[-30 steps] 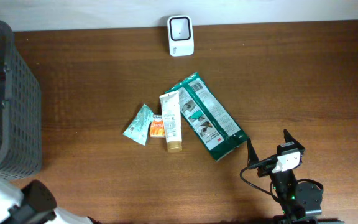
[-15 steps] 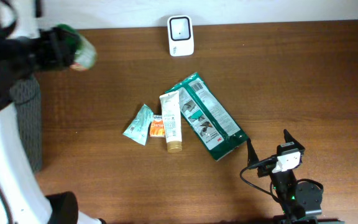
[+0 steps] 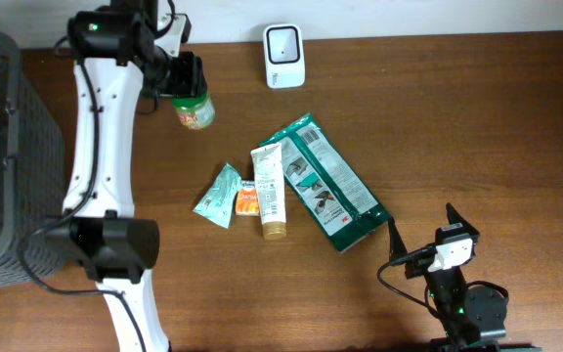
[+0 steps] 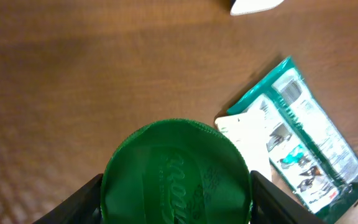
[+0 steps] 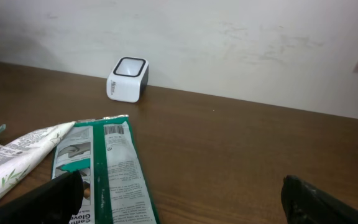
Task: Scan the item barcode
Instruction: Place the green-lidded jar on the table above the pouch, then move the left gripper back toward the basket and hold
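A brown wooden table stands against a white wall, and a small white scanner sits at the far edge of the table, close to the wall.

To the left of the scanner and a little nearer to the front, the left gripper pinches a jar by its green lid. In the left wrist view, one dark finger is pressed on each side of the lid. The jar is held well above the wood.

In front of the scanner, near the middle of the table, lies a small group of things:
- a long green packet, placed diagonally
- a white tube, touching the left side of the packet
- a small orange packet, just left of the tube
- a pale green sachet, left of the orange packet

Far to the left of the scanner stands a dark mesh basket.

Well to the front and right of the scanner, beyond the green packet, is the right gripper. Its jaws are spread wide and hold nothing.
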